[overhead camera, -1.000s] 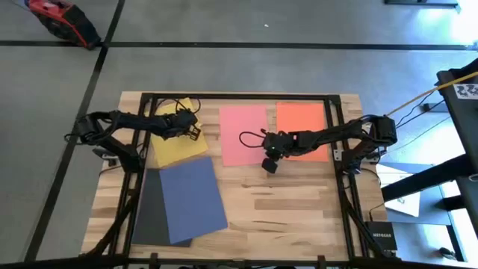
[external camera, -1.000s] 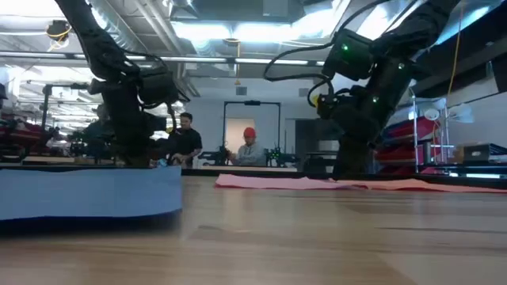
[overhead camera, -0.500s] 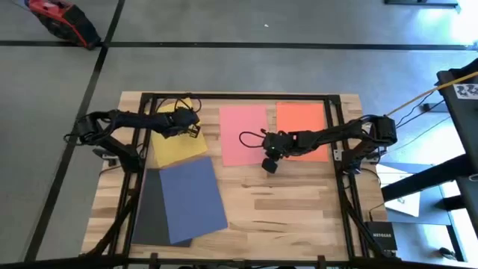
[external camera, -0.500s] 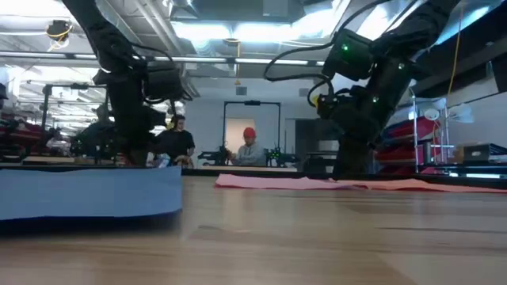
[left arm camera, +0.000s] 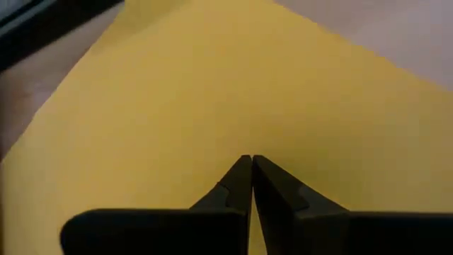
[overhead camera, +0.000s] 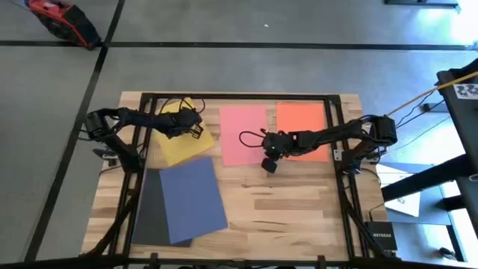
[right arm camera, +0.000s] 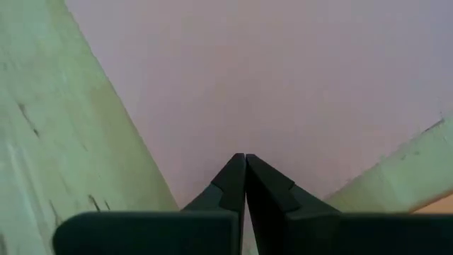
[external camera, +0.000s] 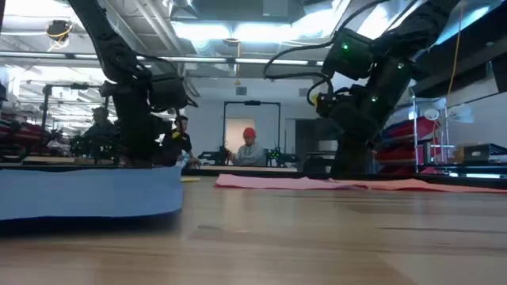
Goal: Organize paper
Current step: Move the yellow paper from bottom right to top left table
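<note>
1. Left gripper (overhead camera: 196,128) sits over the yellow sheet (overhead camera: 179,146), fingers pinched together with their tips pressed against the paper, as the left wrist view shows (left arm camera: 249,164). Whether any paper is caught between them, I cannot tell.
2. That yellow sheet lies skewed at the table's far left, its near edge slipping under the dark blue sheet (overhead camera: 193,200).
3. The dark blue sheet is tilted too, overlapping the black sheet (overhead camera: 149,213), which peeks out along its left side near the table's left edge.
4. Right gripper (overhead camera: 269,164) is down at the near right corner of the pink sheet (overhead camera: 243,134), fingers closed to a slit (right arm camera: 244,163), tips at the pink paper's edge with bare wood on either side.
5. The pink sheet lies just left of the orange sheet (overhead camera: 300,119); their long edges run side by side, with a narrow strip of bare wood between them.
6. Open room: the wooden table (overhead camera: 299,217) is bare across its near right half, and a strip of wood separates yellow from pink.
7. Low view: the pink sheet's edge lifts slightly off the wood (external camera: 317,182).
</note>
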